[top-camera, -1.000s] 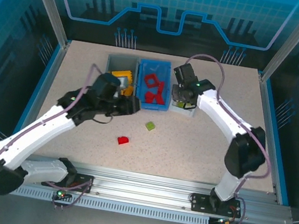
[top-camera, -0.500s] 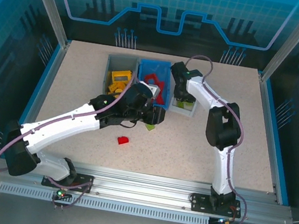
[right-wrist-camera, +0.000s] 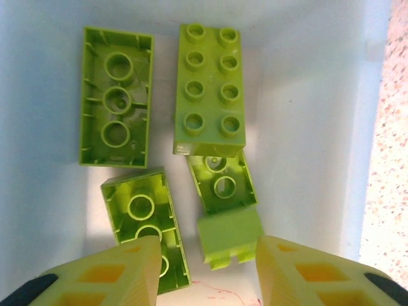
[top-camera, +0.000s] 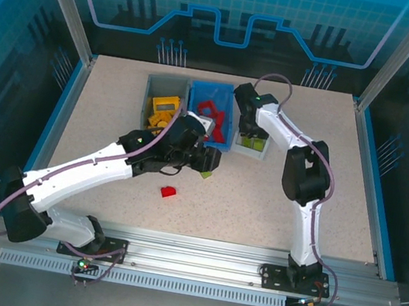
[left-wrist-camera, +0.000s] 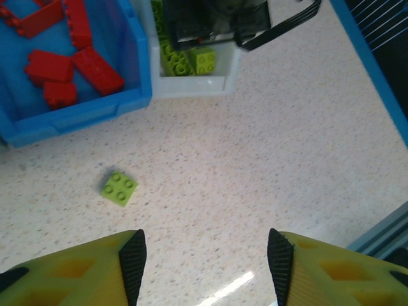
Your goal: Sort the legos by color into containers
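Observation:
A small square light green lego (left-wrist-camera: 119, 189) lies flat on the table, ahead and to the left of my left gripper (left-wrist-camera: 207, 258), which is open and holds nothing. A red lego (top-camera: 169, 192) lies nearer the arms' bases. My right gripper (right-wrist-camera: 207, 268) hangs open over the white tray (right-wrist-camera: 306, 127). A small green brick (right-wrist-camera: 229, 241) lies loose between its fingers among several green legos (right-wrist-camera: 210, 89). The blue bin (top-camera: 192, 115) holds red legos (left-wrist-camera: 83, 64). The grey bin (top-camera: 153, 85) holds yellow ones (top-camera: 165, 106).
The three containers stand side by side at the back of the table, with the white tray (top-camera: 256, 152) on the right. My left gripper (top-camera: 209, 162) is just in front of the blue bin. Bare tabletop stretches to the right, up to a blue raised edge (left-wrist-camera: 376, 57).
My left arm has swung right from the grey bin to the green lego in front of the blue bin. My right gripper has settled over the white tray and its jaws have parted.

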`<state>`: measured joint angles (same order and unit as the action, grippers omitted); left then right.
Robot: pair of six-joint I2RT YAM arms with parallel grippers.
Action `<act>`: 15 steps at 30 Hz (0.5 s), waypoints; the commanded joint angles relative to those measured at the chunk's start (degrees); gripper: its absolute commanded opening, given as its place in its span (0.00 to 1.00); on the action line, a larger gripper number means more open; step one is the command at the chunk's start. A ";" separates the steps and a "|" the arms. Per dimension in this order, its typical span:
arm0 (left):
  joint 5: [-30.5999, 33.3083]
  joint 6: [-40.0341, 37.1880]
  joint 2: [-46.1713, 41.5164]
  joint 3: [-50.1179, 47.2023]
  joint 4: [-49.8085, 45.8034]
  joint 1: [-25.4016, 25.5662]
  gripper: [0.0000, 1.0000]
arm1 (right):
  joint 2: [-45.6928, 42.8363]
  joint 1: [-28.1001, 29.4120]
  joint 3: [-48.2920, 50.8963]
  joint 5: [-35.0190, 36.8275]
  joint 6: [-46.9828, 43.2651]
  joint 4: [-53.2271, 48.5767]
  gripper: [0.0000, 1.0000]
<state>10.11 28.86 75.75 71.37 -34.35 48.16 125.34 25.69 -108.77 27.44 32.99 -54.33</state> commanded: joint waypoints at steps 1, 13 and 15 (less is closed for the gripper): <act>1.33 -3.08 -1.88 -1.06 -8.40 -0.80 0.59 | -10.13 2.57 2.47 2.57 -0.67 2.14 0.43; -1.26 14.25 -5.52 -15.54 -17.41 -3.76 0.73 | -47.21 18.52 44.85 -20.83 -11.24 30.70 0.55; -0.97 15.26 -4.07 -16.54 -18.45 -3.79 0.73 | -49.66 21.71 48.52 -21.40 -10.31 30.34 0.56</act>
<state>9.34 39.00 71.31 56.05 -50.15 44.62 76.49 44.40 -65.30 13.72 24.51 -27.90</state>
